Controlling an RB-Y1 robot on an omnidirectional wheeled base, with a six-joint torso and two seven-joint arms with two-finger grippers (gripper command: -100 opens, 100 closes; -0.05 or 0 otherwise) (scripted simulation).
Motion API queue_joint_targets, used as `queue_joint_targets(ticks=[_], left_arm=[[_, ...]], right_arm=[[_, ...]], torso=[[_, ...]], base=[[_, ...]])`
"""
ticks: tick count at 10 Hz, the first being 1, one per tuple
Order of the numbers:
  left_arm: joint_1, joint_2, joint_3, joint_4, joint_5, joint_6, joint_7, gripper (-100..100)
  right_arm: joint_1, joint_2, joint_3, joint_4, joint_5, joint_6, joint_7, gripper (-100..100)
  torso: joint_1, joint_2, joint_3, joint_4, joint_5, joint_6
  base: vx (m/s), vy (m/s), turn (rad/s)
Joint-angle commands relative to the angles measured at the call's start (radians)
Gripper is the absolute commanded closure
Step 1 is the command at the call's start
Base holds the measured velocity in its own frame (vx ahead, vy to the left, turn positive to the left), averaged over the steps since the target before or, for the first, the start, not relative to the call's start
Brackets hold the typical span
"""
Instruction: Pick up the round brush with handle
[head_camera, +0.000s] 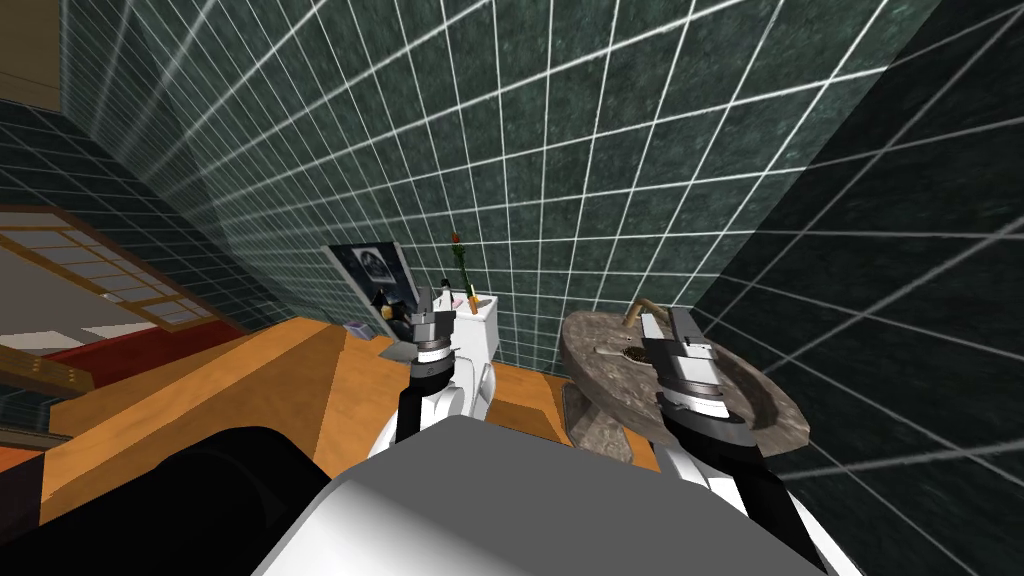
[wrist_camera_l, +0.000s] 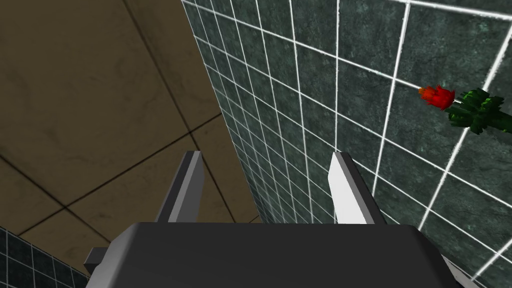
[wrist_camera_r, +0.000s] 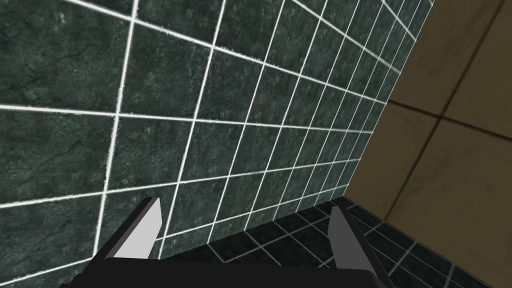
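A white toilet tank (head_camera: 484, 322) stands against the dark green tiled wall. On its top are a red rose (head_camera: 457, 240) on a green stem and a few small things, one white (head_camera: 446, 287) and one orange (head_camera: 471, 297); I cannot tell which is the brush. My left gripper (head_camera: 434, 302) hovers just in front of the tank, open and holding nothing. In the left wrist view the left gripper (wrist_camera_l: 267, 187) points up at the wall and ceiling, with the rose (wrist_camera_l: 440, 96) off beside one finger. My right gripper (head_camera: 667, 325) is open above the sink; the right wrist view shows the right gripper (wrist_camera_r: 245, 232) facing the tiled wall.
A round stone sink (head_camera: 600, 375) with a curved faucet (head_camera: 636, 312) stands right of the toilet, in the corner. A framed dark picture (head_camera: 375, 272) leans on the wall left of the tank. Orange wooden floor (head_camera: 250, 370) spreads left, with a black shape (head_camera: 200, 490) near me.
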Motion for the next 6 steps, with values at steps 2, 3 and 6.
queue_joint_targets(ticks=[2,3,6], left_arm=[[0.000,0.000,0.000,0.000,0.000,0.000,0.000,0],[0.000,0.000,0.000,0.000,0.000,0.000,0.000,0],[0.000,0.000,0.000,0.000,0.000,0.000,0.000,0]], right_arm=[[0.014,-0.068,-0.001,0.010,-0.036,0.025,0.071,-100],[0.021,-0.097,0.000,0.017,-0.060,0.044,0.098,-100],[0.028,-0.156,0.001,0.025,-0.085,0.064,0.166,-100]], torso=[[-0.001,0.000,0.000,0.000,0.000,0.000],[-0.001,0.000,0.000,0.000,0.000,0.000],[0.000,0.000,0.000,0.000,0.000,0.000]], base=[[0.001,0.027,0.047],[-0.001,0.043,0.102],[-0.003,0.030,0.050]])
